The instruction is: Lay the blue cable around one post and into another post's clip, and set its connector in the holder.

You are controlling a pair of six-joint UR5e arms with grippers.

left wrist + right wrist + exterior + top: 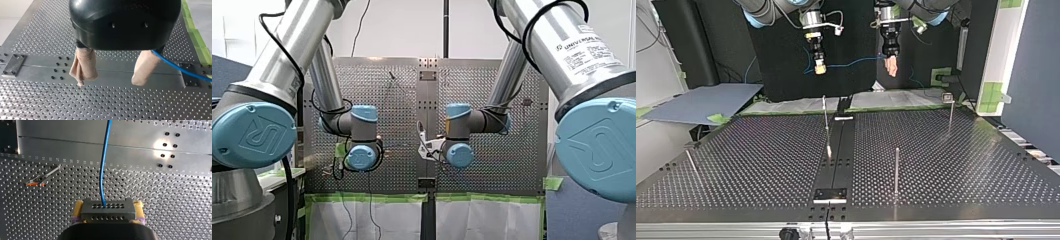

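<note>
Connector (107, 212) clamped between yellow pads (138, 206) of the right tool (108, 205), high above the counter (936, 150). Blue cable (104, 152) runs from it across to the left tool (108, 81), whose beige pads (85, 63) stand apart, the cable passing just beside one. Posts (896, 170) stand upright below.
</note>
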